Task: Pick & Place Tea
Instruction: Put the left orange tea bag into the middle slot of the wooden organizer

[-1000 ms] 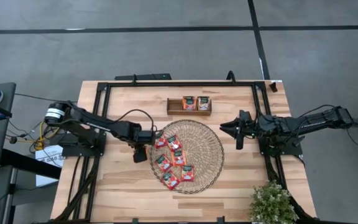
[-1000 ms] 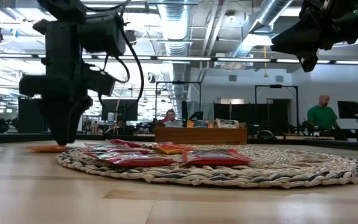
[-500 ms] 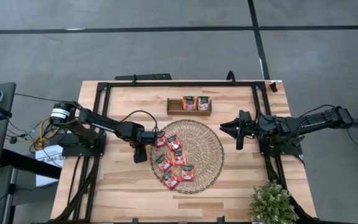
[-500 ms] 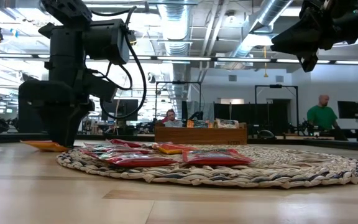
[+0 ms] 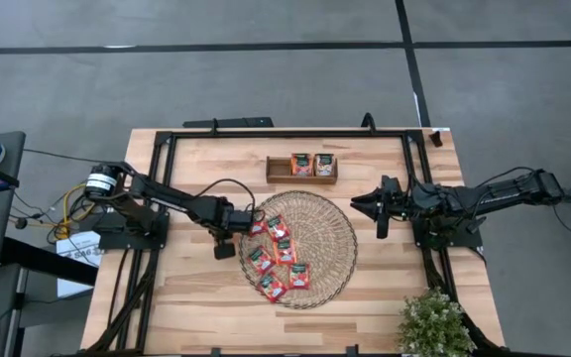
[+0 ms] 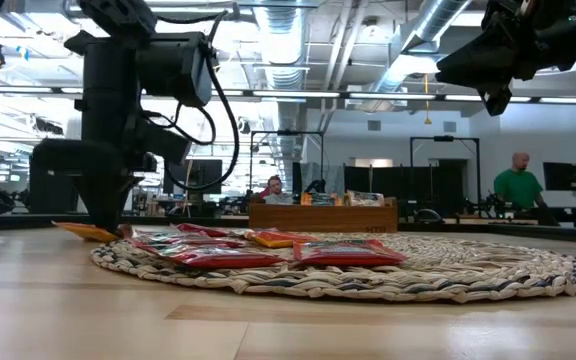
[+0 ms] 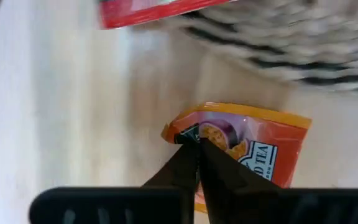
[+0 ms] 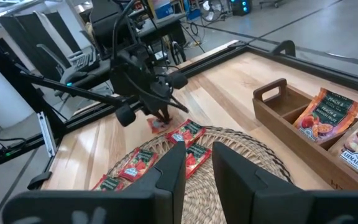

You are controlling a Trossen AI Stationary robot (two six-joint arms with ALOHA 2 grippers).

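Since a second ago, left gripper (image 7: 197, 144) has snapped its fingers together on an orange tea sachet (image 7: 241, 149) just beside the woven mat (image 5: 330, 243); right gripper (image 5: 380, 210), fingers slightly apart, hovers off the mat's opposite edge

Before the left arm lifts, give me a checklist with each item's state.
1. Left gripper shut on the orange sachet: ok, pinching one corner.
2. Only one sachet pinched: ok; the red sachet lies apart.
3. Orange sachet off the woven mat: ok, it sits on the wood beside the mat's edge.
4. Grip deep enough to hold: cannot tell.
5. Wooden tray has a free compartment: ok, the left one is empty.
6. Right gripper out of the way: ok, beyond the mat's far side.
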